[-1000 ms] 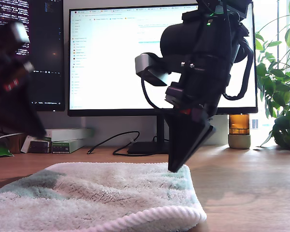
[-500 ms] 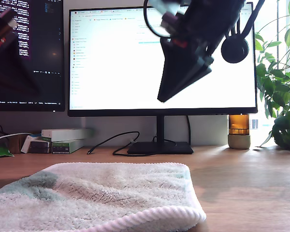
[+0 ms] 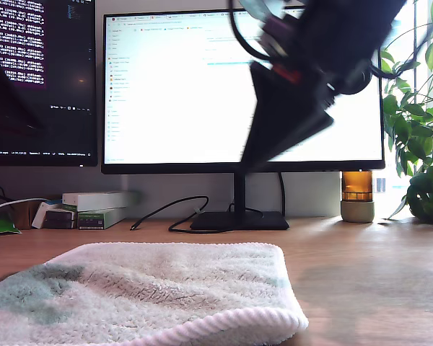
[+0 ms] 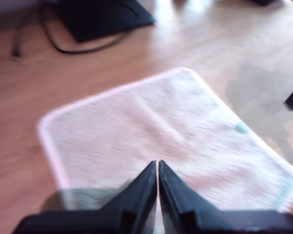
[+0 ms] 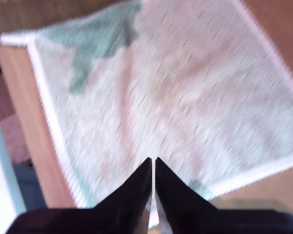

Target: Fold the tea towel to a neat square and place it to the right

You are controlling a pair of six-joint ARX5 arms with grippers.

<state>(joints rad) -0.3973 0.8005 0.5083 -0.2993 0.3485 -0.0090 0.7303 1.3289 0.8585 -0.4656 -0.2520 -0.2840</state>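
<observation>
The tea towel lies flat on the wooden desk, spread out and not yet folded, directly below both grippers and not touched by either. My first gripper hangs above it with its tips pressed together on nothing; same for my second gripper, clenched empty over the cloth. In the exterior view one dark blurred arm is raised in front of the white monitor, well clear of the towel; which arm it is I cannot tell, both wrist views being smeared. Handling, as a judgement: thick plush pile, soft and light, no stiffness, so it will droop if lifted. The pile probably grips the wood a little, so sliding could bunch it. Best hold looks like the thick corded hem at the near edge or a corner, the jaws opened wide first. Nothing fragile here; the main risk is a sloppy fold or a dragged corner.
</observation>
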